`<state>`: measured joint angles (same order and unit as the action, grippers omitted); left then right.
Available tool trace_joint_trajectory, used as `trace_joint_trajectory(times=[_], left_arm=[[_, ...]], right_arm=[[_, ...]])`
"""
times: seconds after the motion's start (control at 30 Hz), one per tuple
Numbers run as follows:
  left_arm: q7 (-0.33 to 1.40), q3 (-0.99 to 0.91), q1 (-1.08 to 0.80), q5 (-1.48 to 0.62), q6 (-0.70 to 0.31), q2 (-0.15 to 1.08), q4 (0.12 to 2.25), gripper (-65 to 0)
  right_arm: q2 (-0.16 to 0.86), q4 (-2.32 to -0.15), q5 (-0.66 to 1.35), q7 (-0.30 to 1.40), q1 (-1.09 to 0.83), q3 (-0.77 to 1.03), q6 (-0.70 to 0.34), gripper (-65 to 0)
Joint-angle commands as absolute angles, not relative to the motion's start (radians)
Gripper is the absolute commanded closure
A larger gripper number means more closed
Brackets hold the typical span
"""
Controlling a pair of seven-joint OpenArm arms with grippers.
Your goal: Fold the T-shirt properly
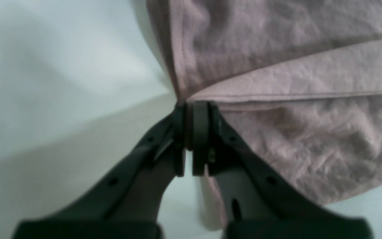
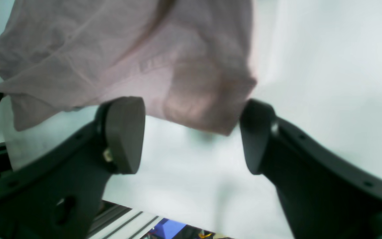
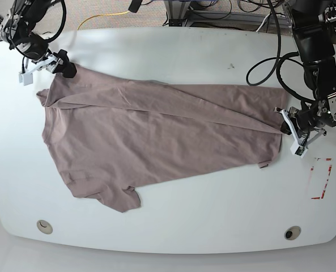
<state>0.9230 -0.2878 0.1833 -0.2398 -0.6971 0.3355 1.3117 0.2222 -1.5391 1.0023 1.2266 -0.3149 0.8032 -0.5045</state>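
Looking across the base view from its left side, you find the right gripper point(image 3: 63, 64) at the far corner of the T-shirt point(image 3: 156, 136), near the table's point(image 3: 168, 221) back edge. Its wrist camera shows the jaws standing well apart with a cloth corner hanging between and beyond them, not pinched, so that arm holds nothing. The T-shirt itself lies spread over the middle of the white table, one long fold line running across it toward the base view's right, a sleeve poking out at the near left. On that right side, your left gripper point(image 1: 188, 139) is clamped on the cloth edge, just where two hems meet.

By my reading, you are between folds: one lengthwise fold seems laid, one corner let go, the other pinned. Next, you likely need to close the right jaws on the cloth while the left jaws keep their hold, then let go with both. Watch the wrinkles.
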Motion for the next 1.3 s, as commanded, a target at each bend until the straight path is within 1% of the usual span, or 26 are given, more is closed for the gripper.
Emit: trace_joint_trajectory(times=[0.0, 0.07, 0.1, 0.17, 0.27, 0.33, 0.4, 0.43, 0.57, 0.73, 0.97, 1.1, 1.27], left_arm=[[0.906, -0.292, 0.205, -0.249, -0.698, 0.351, 1.331, -1.7], [0.906, -0.292, 0.205, -0.249, -0.698, 0.351, 1.331, -1.7], [0.906, -0.292, 0.205, -0.249, -0.698, 0.351, 1.331, -1.7], [0.906, -0.292, 0.205, -0.249, -0.698, 0.351, 1.331, -1.7], [0.906, -0.292, 0.203, -0.249, -0.698, 0.352, 1.331, -1.7], [0.906, -0.292, 0.203, -0.249, -0.698, 0.354, 1.331, -1.7], [0.906, -0.292, 0.185, -0.249, -0.698, 0.354, 1.331, -1.7], [0.906, -0.292, 0.18, -0.249, -0.698, 0.354, 1.331, -1.7], [0.906, -0.292, 0.171, -0.249, -0.698, 0.354, 1.331, -1.7], [0.906, -0.292, 0.17, -0.249, -0.698, 0.355, 1.333, -1.7], [0.906, -0.292, 0.168, -0.249, -0.698, 0.358, 1.333, -1.7], [0.906, -0.292, 0.162, -0.249, -0.698, 0.358, 1.333, -1.7], [0.906, -0.292, 0.153, -0.249, -0.698, 0.371, 1.333, -1.7]], right_arm=[[0.225, -1.555, 1.024, 1.216, -0.314, 0.769, -0.515, -42.8], [0.22, -1.555, 1.024, 1.214, -0.314, 0.756, -0.512, -41.4], [0.217, -1.555, 1.024, 1.214, -0.314, 0.754, -0.512, -38.4], [0.203, -1.554, 1.023, 1.213, -0.311, 0.754, -0.512, -31.9], [0.197, -1.554, 1.023, 1.213, -0.297, 0.754, -0.512, -18.4], [0.196, -1.558, 1.023, 1.213, -0.297, 0.754, -0.513, -11.6], [0.199, -1.56, 1.024, 1.214, -0.297, 0.754, -0.513, -3.2], [0.199, -1.561, 1.024, 1.214, -0.298, 0.754, -0.513, -0.6], [0.2, -1.601, 1.029, 1.214, -0.306, 0.757, -0.515, 0.0], [0.2, -1.71, 1.032, 1.221, -0.337, 0.759, -0.516, 0.0], [0.2, -1.839, 1.032, 1.222, -0.348, 0.788, -0.619, 0.0], [0.202, -1.837, 1.03, 1.222, -0.305, 0.823, -0.65, 0.0], [0.243, -1.828, 1.026, 1.222, -0.239, 0.822, -0.648, 0.0]])
